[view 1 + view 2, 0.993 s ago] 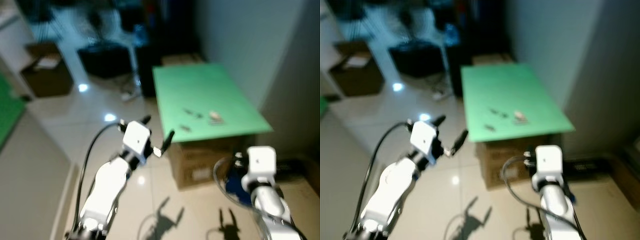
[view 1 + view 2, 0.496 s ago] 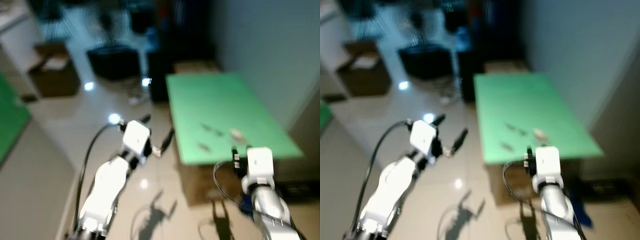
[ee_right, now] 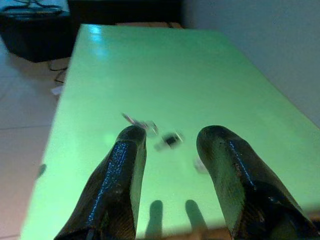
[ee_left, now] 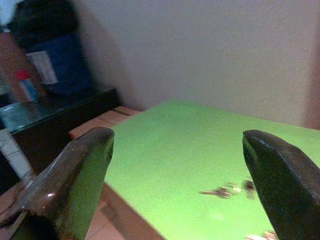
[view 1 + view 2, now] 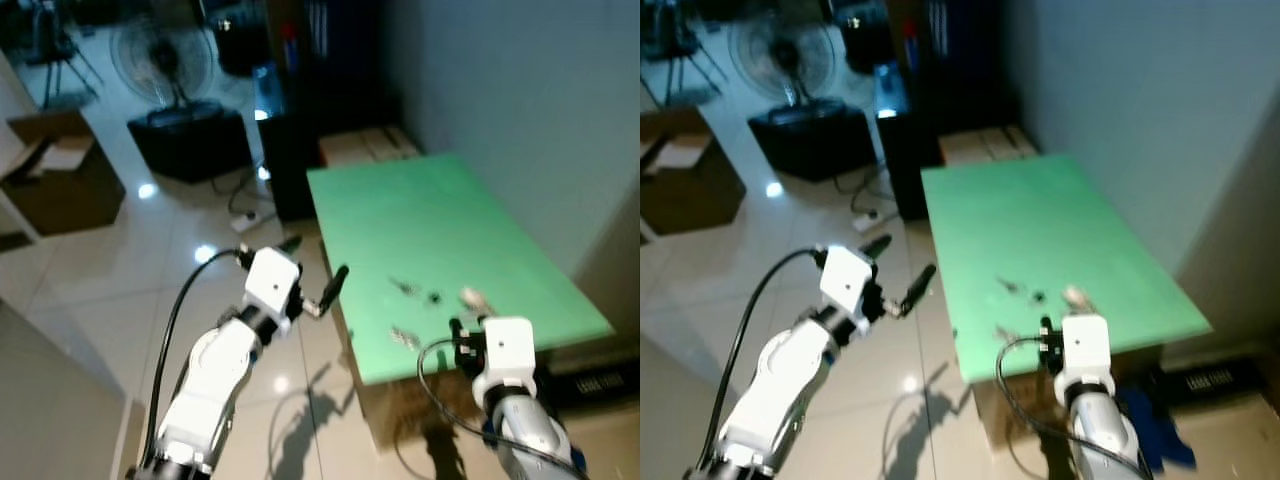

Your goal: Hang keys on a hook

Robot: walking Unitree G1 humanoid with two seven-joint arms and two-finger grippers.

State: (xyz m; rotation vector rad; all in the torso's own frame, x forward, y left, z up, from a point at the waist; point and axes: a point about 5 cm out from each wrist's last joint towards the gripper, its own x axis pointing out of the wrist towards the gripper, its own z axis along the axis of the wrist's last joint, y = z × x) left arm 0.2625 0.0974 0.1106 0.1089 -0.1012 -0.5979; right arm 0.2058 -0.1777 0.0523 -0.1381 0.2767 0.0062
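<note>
A small cluster of dull metal keys (image 3: 148,125) is seen lying flat on the pale green rectangular tabletop (image 5: 420,210), near the table's front edge and toward the corner closest to the robot. Beside the cluster a small dark fob-like piece (image 3: 171,139) and a pale scrap (image 5: 470,297) are scattered, slightly apart from one another; whether they are joined by a ring cannot be told. In the right wrist view the cluster is stretched roughly crosswise to the line of the fingers, just beyond their tips.

The right gripper (image 3: 170,145) is held well above the table's near edge with its two black fingers parted and nothing between them. The keys lie straight ahead of it, so a forward and downward reach is judged to be what the pick calls for, with the wrist perhaps turned so that the fingers straddle the cluster's narrow side.

The left gripper (image 5: 315,270) is carried out over the glossy tiled floor (image 5: 150,250), off the table's left edge, its fingers spread wide and empty. The keys are well apart from it, so the right arm is judged the nearer and better placed.

Beyond the table a dark cabinet (image 5: 300,120) is set against the grey wall (image 5: 500,90). No hook can be made out.
</note>
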